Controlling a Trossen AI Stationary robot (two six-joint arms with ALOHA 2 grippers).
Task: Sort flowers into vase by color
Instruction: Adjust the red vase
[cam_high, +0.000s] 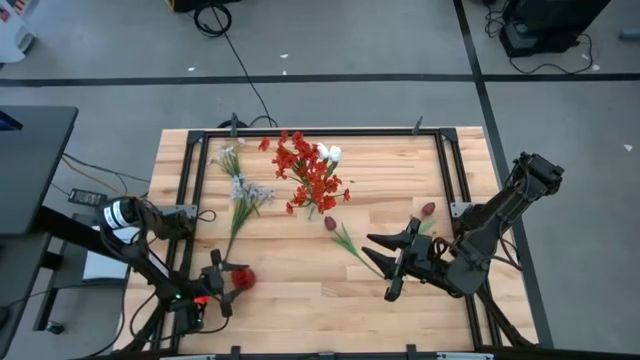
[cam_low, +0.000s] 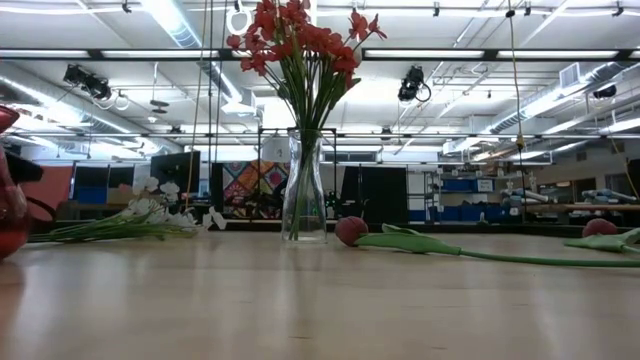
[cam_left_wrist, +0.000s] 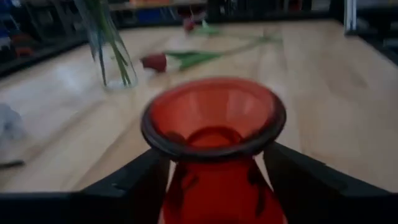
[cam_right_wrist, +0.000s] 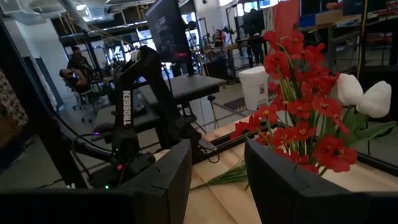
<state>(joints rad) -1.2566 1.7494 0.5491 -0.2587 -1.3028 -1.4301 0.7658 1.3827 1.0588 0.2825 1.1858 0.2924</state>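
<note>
A small red vase (cam_high: 243, 278) with a flared rim stands upright near the table's near-left corner, and my left gripper (cam_high: 228, 280) is open around it. A clear glass vase (cam_low: 303, 200) toward the far side holds bright red flowers (cam_high: 308, 172) and white tulips (cam_high: 330, 153). Pale sprays (cam_high: 243, 195) lie flat to its left. One dark red tulip (cam_high: 331, 222) lies on the table, its green stem (cam_high: 355, 246) running toward my right gripper (cam_high: 390, 266). That gripper is open above the stem's end and touches nothing. A second dark bud (cam_high: 428, 209) lies near the right edge. My left gripper is open around the red vase's narrow neck (cam_left_wrist: 211, 177), just below the flared rim (cam_left_wrist: 214, 118). One finger (cam_left_wrist: 134, 180) is on each side of the neck, coming about level from the table's left. The vase is upright; I cannot tell whether its base rests on the table.
A black metal frame (cam_high: 190, 160) runs along the left, far and right edges of the wooden table (cam_high: 300, 300). Bare wood lies between the two grippers along the near side. People sit at desks (cam_right_wrist: 78, 68) in the room beyond the table.
</note>
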